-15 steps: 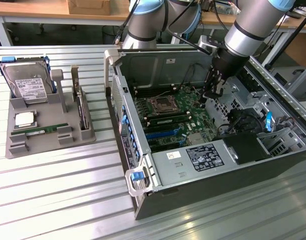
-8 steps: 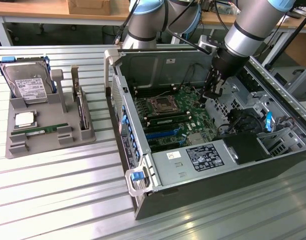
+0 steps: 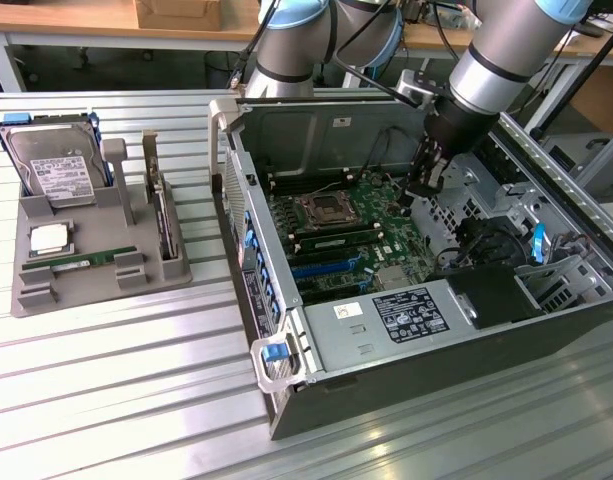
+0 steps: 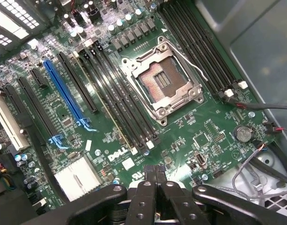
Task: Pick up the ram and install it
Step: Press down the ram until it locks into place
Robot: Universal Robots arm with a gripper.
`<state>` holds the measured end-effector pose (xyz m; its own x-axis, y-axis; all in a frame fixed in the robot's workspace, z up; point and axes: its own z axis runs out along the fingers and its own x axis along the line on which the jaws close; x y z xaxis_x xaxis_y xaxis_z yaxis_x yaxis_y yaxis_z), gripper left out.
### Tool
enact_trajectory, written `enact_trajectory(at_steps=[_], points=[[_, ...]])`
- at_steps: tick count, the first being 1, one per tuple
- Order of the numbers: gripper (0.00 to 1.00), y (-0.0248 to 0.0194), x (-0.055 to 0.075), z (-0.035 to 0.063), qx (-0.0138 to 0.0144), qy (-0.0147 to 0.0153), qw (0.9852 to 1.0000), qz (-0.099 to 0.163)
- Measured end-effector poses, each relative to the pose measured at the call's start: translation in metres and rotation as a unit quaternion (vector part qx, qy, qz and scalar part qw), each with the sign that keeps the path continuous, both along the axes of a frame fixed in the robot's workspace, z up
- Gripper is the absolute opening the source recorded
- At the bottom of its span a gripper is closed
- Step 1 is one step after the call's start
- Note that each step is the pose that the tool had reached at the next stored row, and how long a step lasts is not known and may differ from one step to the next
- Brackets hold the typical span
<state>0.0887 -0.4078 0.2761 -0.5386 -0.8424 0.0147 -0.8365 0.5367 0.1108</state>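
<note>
The gripper [image 3: 426,188] hangs inside the open computer case [image 3: 286,400], over the motherboard [image 4: 190,126], its fingers [image 4: 147,187] pressed together on nothing. On the desk [image 3: 116,400], the grey tray [image 3: 46,290] holds a ram [image 3: 86,262] lying flat, a hard drive [image 3: 54,165] and a processor chip [image 3: 48,238]. One stick appears already seated in a slot [image 4: 113,119].

The ram [image 3: 86,261], 1 long thin green circuit-board stick, lies flat in a slot of the grey holder [image 3: 31,290], at 6 o'clock from the hard drive [image 3: 56,170].
</note>
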Motion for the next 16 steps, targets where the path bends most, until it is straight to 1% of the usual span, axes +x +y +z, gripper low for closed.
enact_trajectory(at_steps=[5, 13, 16], points=[[0.11, 0.0, 0.0, -0.0005, -0.0002, 0.0, 0.9999, -0.013], [0.11, 0.0, 0.0, -0.0014, -0.0005, 0.0, 0.9993, -0.037], [0.11, 0.0, 0.0, -0.0016, -0.0006, 0.0, 0.9991, -0.042]])
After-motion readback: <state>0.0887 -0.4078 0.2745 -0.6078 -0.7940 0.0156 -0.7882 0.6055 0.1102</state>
